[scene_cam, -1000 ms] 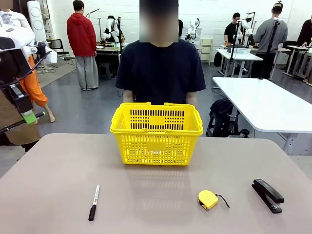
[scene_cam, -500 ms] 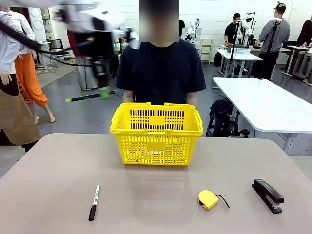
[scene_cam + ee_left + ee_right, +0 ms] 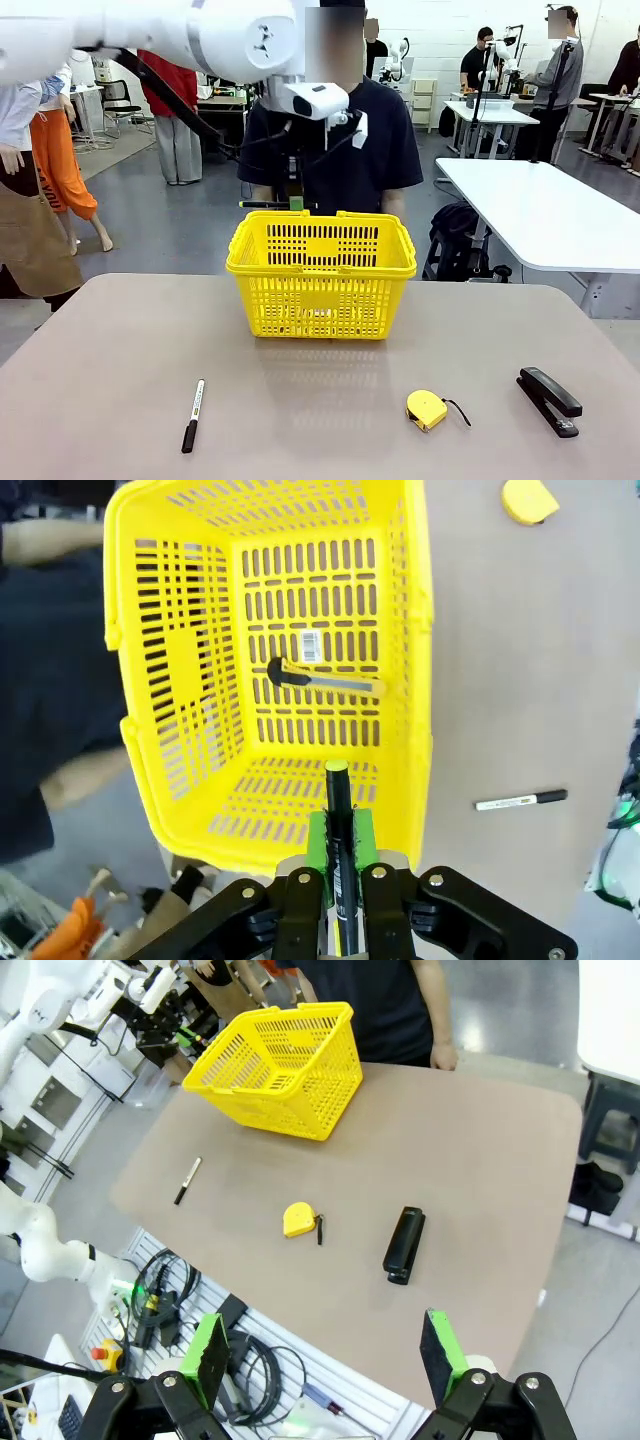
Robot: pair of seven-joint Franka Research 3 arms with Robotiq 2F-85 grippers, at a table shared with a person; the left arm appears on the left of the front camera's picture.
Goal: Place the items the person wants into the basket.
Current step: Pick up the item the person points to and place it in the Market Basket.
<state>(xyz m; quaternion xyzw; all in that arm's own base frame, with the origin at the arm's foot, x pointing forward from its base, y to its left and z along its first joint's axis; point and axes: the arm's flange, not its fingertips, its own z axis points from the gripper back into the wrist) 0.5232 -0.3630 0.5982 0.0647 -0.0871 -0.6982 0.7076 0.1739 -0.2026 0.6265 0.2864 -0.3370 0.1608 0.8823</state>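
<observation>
Above the far rim of the yellow shopping basket (image 3: pixel 320 268), the left gripper (image 3: pixel 294 203) hangs fingers-down, its green pads (image 3: pixel 318 840) pinched on the thin black pen (image 3: pixel 337 805). In the front view the pen (image 3: pixel 265 205) lies level, its long axis roughly along that rim. From the left wrist, its yellow tip juts a short way past the pads, out over the basket (image 3: pixel 180 680) floor, while the rest of the barrel runs back under the gripper (image 3: pixel 340 845).

The pen is probably light, stiff and smooth. A slim round barrel held crosswise and off its middle could swivel in the pads, so a hold nearer the centre would sit steadier. It should survive a short drop, though it may roll on landing.

A yellow-and-black utility knife (image 3: pixel 322 680) lies on the basket floor, pointing across it. The black marker (image 3: pixel 193 414) rests on the table, well in front of the basket and to its left. The right gripper (image 3: pixel 325 1355) stands wide apart, holding nothing.
</observation>
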